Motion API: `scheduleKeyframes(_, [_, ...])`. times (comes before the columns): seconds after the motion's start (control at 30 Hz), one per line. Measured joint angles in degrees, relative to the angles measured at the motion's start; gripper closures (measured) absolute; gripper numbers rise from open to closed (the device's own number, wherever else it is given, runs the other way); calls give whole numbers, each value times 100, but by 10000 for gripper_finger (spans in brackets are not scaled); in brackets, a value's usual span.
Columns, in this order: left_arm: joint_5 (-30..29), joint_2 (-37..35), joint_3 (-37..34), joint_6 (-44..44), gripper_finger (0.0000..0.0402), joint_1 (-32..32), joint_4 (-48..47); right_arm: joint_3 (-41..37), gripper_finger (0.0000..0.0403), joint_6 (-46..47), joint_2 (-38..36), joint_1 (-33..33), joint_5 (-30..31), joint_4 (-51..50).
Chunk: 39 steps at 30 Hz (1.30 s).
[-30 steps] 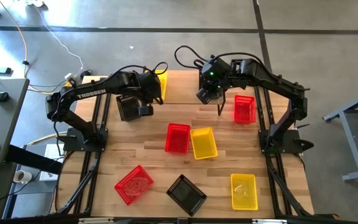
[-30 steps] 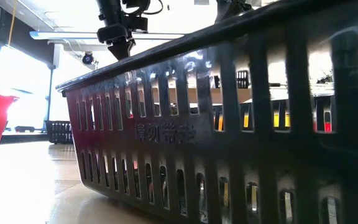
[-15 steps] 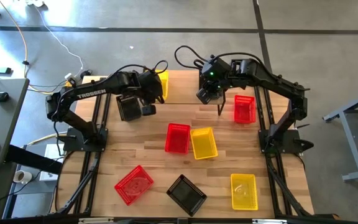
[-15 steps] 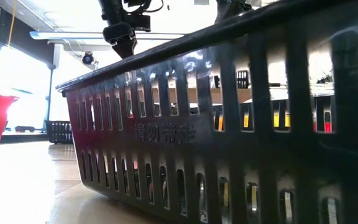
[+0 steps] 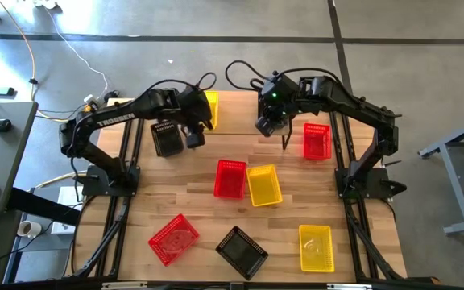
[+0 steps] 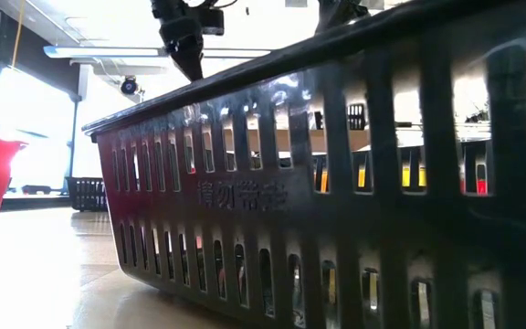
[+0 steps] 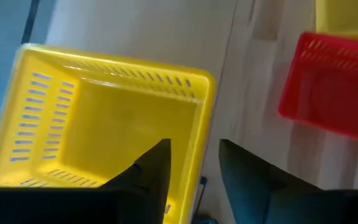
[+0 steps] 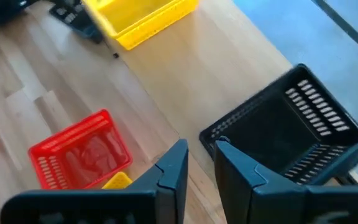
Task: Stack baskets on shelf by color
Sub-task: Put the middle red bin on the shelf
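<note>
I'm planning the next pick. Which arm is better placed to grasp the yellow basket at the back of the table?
Left. The left gripper is open, its fingers lined up either side of the yellow basket's wall. The right gripper hangs farther off, beside a black basket.

A wooden table carries a shelf at its far edge. Red baskets, yellow baskets and black baskets are spread over the tabletop.
</note>
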Motion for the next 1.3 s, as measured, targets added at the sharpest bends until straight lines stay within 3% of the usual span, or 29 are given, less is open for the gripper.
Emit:
scheduleKeyframes(0.27, [42, -98, 769, -208, 266, 0, -645, 0, 337, -827, 2, 0, -675, 345])
scheduleKeyframes(0.5, [105, -642, 869, -673, 272, 0, -785, 0, 329, -1185, 2, 71, -1549, 627])
scheduleKeyframes(0.83, [212, -1360, 869, -857, 273, -207, -1023, 0, 261, -274, 87, 946, -1470, 1062])
scheduleKeyframes(1.3, [490, -1523, 865, -1153, 273, -266, -1675, 0, 258, -485, 1086, 2228, -1314, 1207])
